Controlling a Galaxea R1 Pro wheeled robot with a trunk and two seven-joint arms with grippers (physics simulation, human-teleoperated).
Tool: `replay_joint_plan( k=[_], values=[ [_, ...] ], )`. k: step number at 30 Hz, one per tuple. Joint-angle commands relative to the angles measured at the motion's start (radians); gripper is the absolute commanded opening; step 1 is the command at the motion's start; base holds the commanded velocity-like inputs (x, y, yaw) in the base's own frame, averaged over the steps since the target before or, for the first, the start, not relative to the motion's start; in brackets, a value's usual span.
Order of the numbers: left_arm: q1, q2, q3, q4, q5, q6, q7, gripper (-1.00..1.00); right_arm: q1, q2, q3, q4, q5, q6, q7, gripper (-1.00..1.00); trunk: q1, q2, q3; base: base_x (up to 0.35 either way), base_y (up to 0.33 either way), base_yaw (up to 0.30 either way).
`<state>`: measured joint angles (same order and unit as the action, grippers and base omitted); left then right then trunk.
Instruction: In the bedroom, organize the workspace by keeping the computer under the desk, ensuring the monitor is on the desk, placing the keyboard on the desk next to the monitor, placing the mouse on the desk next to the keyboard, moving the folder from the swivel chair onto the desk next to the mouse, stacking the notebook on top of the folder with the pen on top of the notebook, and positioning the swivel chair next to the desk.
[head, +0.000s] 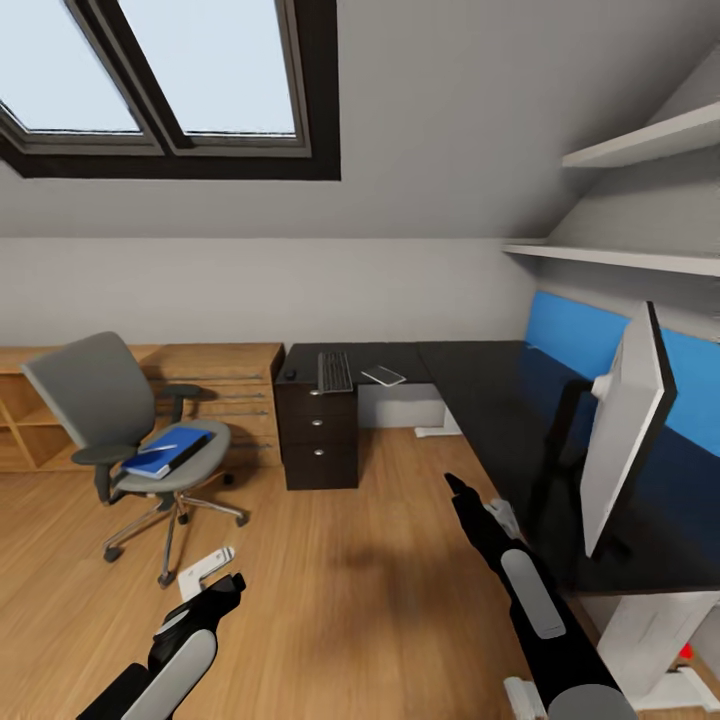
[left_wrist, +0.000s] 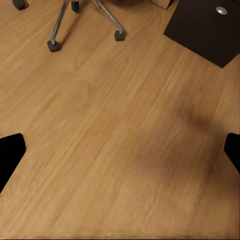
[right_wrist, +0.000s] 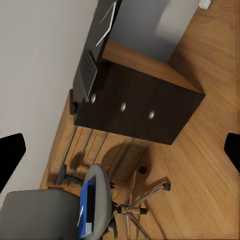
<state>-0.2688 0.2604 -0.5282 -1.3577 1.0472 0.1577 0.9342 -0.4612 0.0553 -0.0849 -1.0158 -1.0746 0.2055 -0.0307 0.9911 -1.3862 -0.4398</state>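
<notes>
Bright blue flat folder lies on the seat of the grey swivel chair, well apart from the glossy black L-shaped worktop; a thin whitish pen lies on it. Judged thin, light, fairly stiff, slippery cover; best pinched at the edge overhanging the seat front. Pen may roll off if tilted. Dark slim keyboard, small grey notebook and small black mouse sit on the worktop's far end. Large monitor seen edge-on, base hidden. Left hand and right hand both released, empty, over the wood floor. Computer cut off at the frame edge, unclear.
</notes>
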Motion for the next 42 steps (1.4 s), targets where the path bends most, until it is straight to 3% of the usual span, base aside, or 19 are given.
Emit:
replay_joint_plan(
  k=[1, 24, 42],
  values=[
    [-0.001, 0.001, -0.002, -0.001, 0.002, 0.005, 0.006, 1.0, -0.001, 0.001, -0.003, -0.002, -0.008, 0.004, -0.003, 1.0, -0.001, -0.001, -0.001, -0.335, 0.0, 0.0],
    [-0.001, 0.0, -0.003, -0.001, 0.002, 0.005, 0.005, 1.0, -0.001, -0.004, -0.005, -0.001, -0.007, -0.006, -0.001, 1.0, -0.001, -0.001, -0.001, -0.308, -0.156, 0.0],
    [-0.001, 0.0, -0.004, -0.001, 0.0, 0.005, 0.005, 1.0, -0.001, -0.007, -0.009, -0.003, -0.007, -0.019, 0.002, 1.0, -0.001, -0.001, -0.001, -0.012, -0.338, 0.0]
  ],
)
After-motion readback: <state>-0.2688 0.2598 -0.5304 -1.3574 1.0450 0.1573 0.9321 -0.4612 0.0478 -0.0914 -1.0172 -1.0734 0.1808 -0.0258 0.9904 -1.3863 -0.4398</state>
